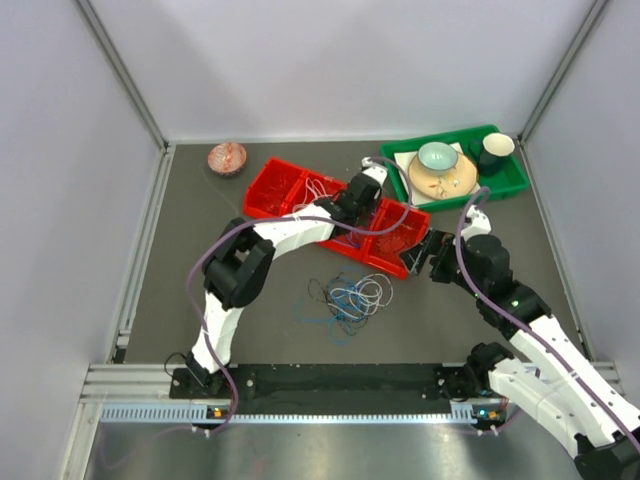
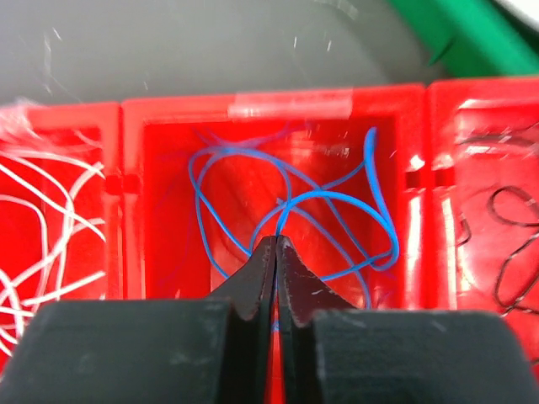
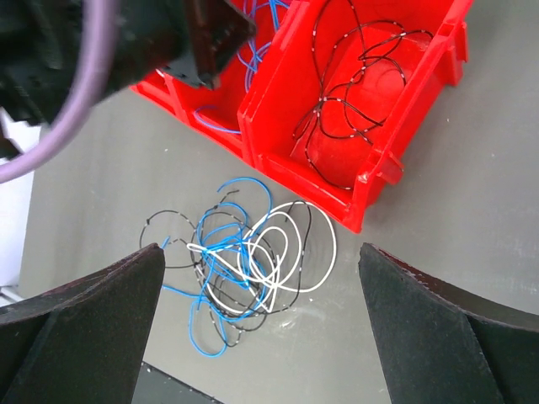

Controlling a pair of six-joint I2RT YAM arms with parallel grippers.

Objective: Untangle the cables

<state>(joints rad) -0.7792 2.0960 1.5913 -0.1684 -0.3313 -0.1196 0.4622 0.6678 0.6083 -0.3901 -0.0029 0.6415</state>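
Left gripper (image 2: 276, 244) jaws clamped on blue cable (image 2: 337, 198), sorting it into red tray (image 2: 286, 105); right gripper (image 3: 259, 252) jaws apart, poised to the right of tangle (image 3: 240, 265) on tabletop (image 3: 472, 168).

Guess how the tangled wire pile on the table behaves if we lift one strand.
Likely floppy and very light: the tangle is thin wire in slack loops, like the blue cable pinched by the left gripper. Lifting one strand probably drags the rest, since blue, white and black loops interlace. A push would likely slide it, not roll it.
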